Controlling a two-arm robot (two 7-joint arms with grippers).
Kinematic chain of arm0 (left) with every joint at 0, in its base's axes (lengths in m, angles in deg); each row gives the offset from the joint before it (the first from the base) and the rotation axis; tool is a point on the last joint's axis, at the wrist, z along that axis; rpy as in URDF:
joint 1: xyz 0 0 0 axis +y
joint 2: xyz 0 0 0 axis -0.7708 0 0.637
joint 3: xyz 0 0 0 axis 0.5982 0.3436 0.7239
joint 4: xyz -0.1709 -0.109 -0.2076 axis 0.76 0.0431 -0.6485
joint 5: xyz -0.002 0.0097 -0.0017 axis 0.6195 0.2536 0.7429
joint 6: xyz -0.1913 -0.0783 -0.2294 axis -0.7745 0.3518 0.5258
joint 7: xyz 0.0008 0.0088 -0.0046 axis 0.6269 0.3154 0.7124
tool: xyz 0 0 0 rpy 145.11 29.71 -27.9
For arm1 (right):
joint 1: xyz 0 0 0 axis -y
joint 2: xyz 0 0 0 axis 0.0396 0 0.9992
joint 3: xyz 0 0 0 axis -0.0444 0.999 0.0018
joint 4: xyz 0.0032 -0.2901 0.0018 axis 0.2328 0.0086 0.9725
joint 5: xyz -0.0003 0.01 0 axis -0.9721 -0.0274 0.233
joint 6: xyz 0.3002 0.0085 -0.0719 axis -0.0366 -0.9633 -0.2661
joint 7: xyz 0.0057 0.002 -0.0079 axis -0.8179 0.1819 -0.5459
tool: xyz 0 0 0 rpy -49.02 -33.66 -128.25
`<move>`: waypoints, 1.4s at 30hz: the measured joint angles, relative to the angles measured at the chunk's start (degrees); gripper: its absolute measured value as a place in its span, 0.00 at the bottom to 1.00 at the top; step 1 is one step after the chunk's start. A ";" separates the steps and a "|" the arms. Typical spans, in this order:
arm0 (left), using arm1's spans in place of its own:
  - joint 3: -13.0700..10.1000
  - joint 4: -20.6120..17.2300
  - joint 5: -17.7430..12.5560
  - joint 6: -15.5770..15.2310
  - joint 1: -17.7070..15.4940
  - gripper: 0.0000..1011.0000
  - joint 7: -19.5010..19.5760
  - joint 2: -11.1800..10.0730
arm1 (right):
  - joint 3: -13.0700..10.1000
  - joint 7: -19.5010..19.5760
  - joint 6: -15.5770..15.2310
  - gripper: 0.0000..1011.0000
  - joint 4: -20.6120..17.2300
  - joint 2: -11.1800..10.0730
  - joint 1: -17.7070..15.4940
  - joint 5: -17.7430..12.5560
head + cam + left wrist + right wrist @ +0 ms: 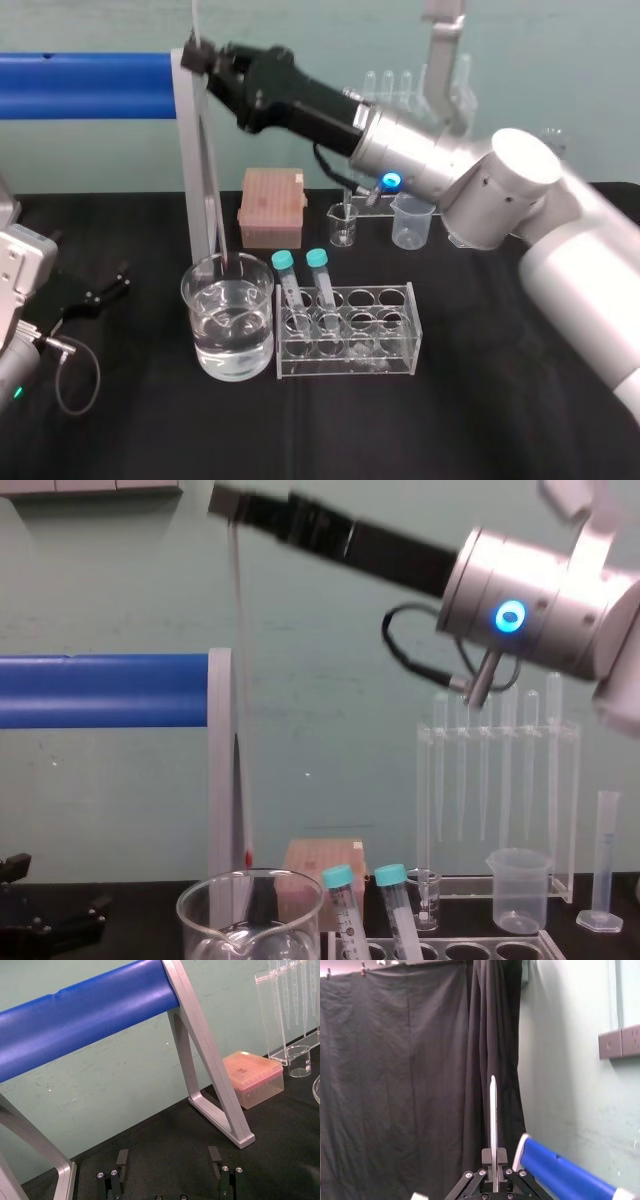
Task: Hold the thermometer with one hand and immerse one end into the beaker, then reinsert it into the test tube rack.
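Note:
My right gripper (196,57) reaches across to the left, high above the table, shut on the thermometer (238,680). The thin glass rod hangs upright from its fingers (493,1159). Its red bulb (247,858) sits just above the rim of the beaker (228,312), which holds clear water. The test tube rack (352,330) stands right beside the beaker, with two teal-capped tubes (290,285) in its left holes. My left gripper (100,290) rests open at the left of the table, its two fingers (122,1157) wide apart.
A blue roller (80,85) on silver frame legs (200,160) stands just behind the beaker. Behind the rack are a pink tip box (272,205), a tiny glass beaker (342,225), a frosted plastic beaker (412,220), a pipette stand (495,800) and a measuring cylinder (603,860).

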 joint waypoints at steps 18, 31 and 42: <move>0.00 0.00 0.00 0.00 0.00 1.00 0.00 0.00 | 2.82 -3.23 -0.17 0.05 8.45 1.98 -0.12 3.16; 0.00 0.00 0.00 0.00 0.00 1.00 0.00 0.00 | 2.99 -4.13 1.64 0.05 11.34 2.99 -1.07 4.99; 0.00 0.00 -0.01 0.00 0.00 1.00 0.00 0.00 | 2.50 -4.05 2.30 0.05 12.48 3.56 -1.53 6.57</move>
